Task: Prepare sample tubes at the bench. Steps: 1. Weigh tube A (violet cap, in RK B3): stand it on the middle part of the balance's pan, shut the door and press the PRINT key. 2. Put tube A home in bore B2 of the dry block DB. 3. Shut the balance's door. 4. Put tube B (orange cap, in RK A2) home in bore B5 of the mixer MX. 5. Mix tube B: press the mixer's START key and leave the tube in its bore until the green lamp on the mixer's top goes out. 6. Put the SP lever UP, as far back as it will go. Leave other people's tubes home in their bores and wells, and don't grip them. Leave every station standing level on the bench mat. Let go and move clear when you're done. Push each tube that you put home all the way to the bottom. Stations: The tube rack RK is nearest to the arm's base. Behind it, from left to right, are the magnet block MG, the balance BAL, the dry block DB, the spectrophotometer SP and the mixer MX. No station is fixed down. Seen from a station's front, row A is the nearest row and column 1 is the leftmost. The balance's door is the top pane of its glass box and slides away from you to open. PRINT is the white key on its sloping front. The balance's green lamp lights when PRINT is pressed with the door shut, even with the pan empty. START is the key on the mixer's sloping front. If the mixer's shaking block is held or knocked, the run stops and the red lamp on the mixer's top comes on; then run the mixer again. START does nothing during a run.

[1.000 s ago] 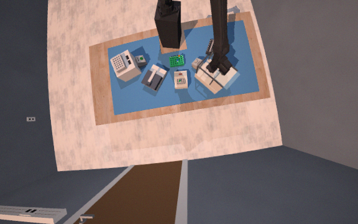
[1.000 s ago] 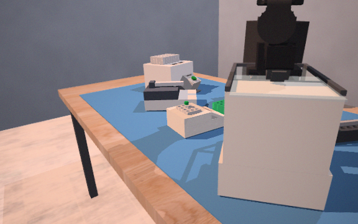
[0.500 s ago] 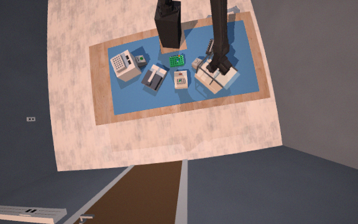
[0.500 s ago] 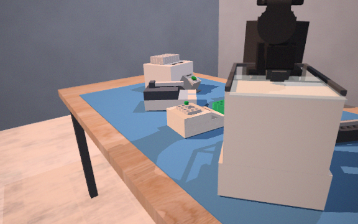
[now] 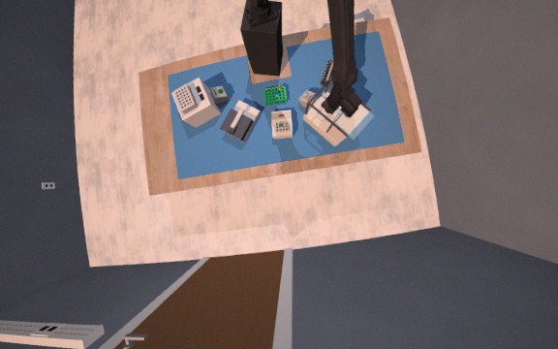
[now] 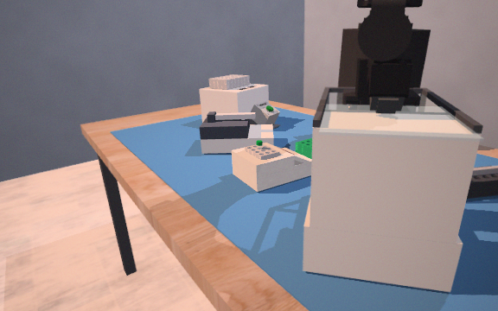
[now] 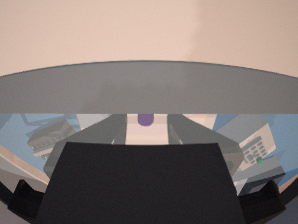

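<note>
My gripper is over the top of the balance, fingers part open. In the wrist view the violet cap of tube A shows between the fingers, with a gap on each side; its upper part is cut off by a grey band. The glass door overhangs the balance's back a little; how far it stands open is unclear. Tube B's orange cap shows in the green rack. The SP lever lies roughly level.
The dry block holds a green-capped tube. Beyond it are the spectrophotometer and the mixer with its green START key. The dark magnet block stands beside the balance.
</note>
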Motion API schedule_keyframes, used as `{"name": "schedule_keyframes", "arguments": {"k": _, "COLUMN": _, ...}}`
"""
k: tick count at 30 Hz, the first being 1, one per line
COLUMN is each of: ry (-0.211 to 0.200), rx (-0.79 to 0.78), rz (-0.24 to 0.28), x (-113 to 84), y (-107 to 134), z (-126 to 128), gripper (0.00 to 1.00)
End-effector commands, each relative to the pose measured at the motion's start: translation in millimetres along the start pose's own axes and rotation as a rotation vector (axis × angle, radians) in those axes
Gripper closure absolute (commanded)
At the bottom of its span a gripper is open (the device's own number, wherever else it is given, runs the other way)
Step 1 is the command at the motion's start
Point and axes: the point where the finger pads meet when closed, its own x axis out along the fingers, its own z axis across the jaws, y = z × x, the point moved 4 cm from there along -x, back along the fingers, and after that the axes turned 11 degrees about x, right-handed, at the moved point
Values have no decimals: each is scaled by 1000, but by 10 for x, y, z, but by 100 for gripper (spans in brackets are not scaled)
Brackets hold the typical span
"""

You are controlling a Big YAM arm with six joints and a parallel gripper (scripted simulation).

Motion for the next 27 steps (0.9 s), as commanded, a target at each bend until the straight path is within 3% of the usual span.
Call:
{"name": "schedule_keyframes", "arguments": {"k": 1, "ry": -6, "rx": -2, "rz": -34, "x": 28, "y": -178, "z": 84, "gripper": 64}}
{"name": "schedule_keyframes", "arguments": {"k": 11, "ry": -6, "rx": -2, "rz": -34, "x": 28, "y": -178, "z": 84, "gripper": 64}}
{"name": "schedule_keyframes", "arguments": {"k": 12, "ry": -6, "rx": -2, "rz": -34, "x": 28, "y": -178, "z": 84, "gripper": 91}}
{"name": "schedule_keyframes", "arguments": {"k": 27, "ry": -6, "rx": -2, "rz": -34, "x": 28, "y": -178, "z": 84, "gripper": 91}}
